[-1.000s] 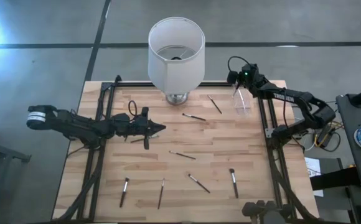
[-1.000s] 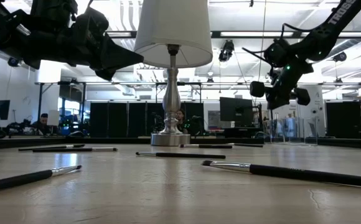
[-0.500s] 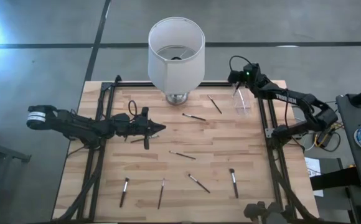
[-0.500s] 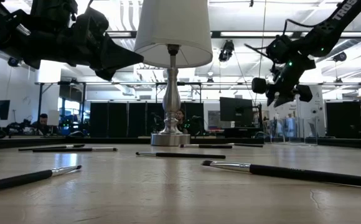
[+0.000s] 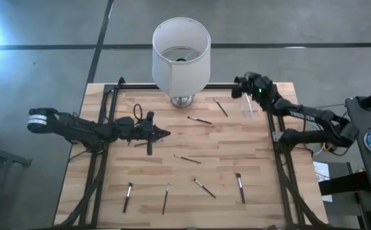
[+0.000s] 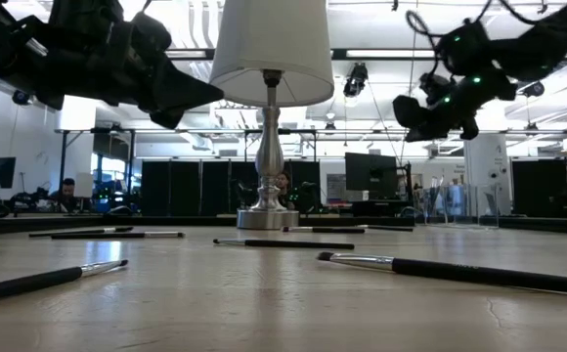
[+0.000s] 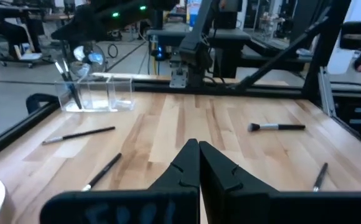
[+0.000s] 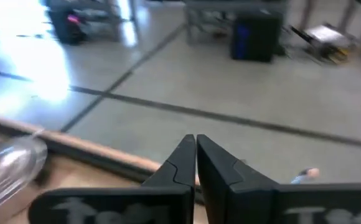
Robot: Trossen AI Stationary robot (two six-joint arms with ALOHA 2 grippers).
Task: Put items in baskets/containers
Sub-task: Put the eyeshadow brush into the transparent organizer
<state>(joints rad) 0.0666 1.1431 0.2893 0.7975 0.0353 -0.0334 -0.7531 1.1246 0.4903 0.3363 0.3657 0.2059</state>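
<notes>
Several thin dark-handled brushes lie flat on the wooden table, among them a brush near the far edge (image 5: pixel 221 107), one by the lamp (image 5: pixel 199 120), one mid-table (image 5: pixel 187 159) and a broad-tipped one (image 5: pixel 240 188). The small clear cup (image 5: pixel 249 107) stands at the far right with brushes (image 7: pixel 68 88) upright in it. My right gripper (image 5: pixel 236 90) hovers high beside the cup, shut and empty (image 8: pixel 195 152). My left gripper (image 5: pixel 165 133) hangs shut above mid-table (image 7: pixel 198 155), over a brush (image 5: pixel 141 144).
A big white lampshade (image 5: pixel 181 52) on a metal base (image 6: pixel 268 217) stands at the far middle. Black frame rails (image 5: pixel 102 121) run along the left and right sides. More brushes lie near the near edge (image 5: pixel 165 199), (image 5: pixel 127 197), (image 5: pixel 204 188).
My right gripper has risen above the clear cup and tipped from pointing down to nearly level, pointing toward the table's left. The brushes on the table and the cup have stayed where they were.
</notes>
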